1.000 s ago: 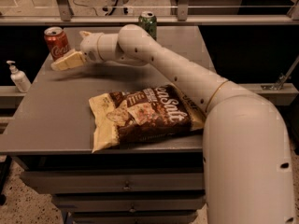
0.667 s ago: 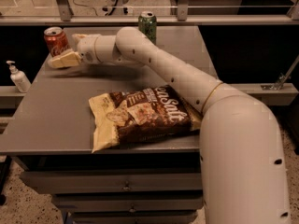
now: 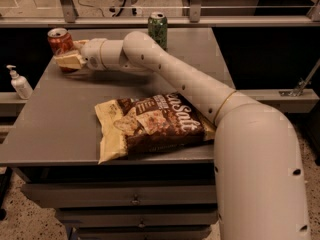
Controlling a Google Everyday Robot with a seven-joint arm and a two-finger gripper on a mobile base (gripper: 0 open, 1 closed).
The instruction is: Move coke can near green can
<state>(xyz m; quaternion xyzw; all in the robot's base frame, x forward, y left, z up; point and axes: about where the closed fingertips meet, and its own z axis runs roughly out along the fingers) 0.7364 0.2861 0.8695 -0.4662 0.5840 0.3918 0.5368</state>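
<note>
The red coke can (image 3: 59,40) stands upright at the table's far left corner. The dark green can (image 3: 157,29) stands upright at the far edge, about mid-table, well to the right of the coke can. My gripper (image 3: 69,55) reaches across the table to the coke can. It is closing, with one pale finger (image 3: 67,60) in front of the can's lower part and the other hidden behind the can. The can rests on the table.
A brown and cream chip bag (image 3: 152,124) lies flat near the front of the grey table (image 3: 50,129). A white pump bottle (image 3: 20,84) stands off the table's left side. A railing runs behind the far edge. My arm spans the table's right half.
My gripper has moved left and slightly away, closing in on the coke can. Both cans and the chip bag have stayed where they were.
</note>
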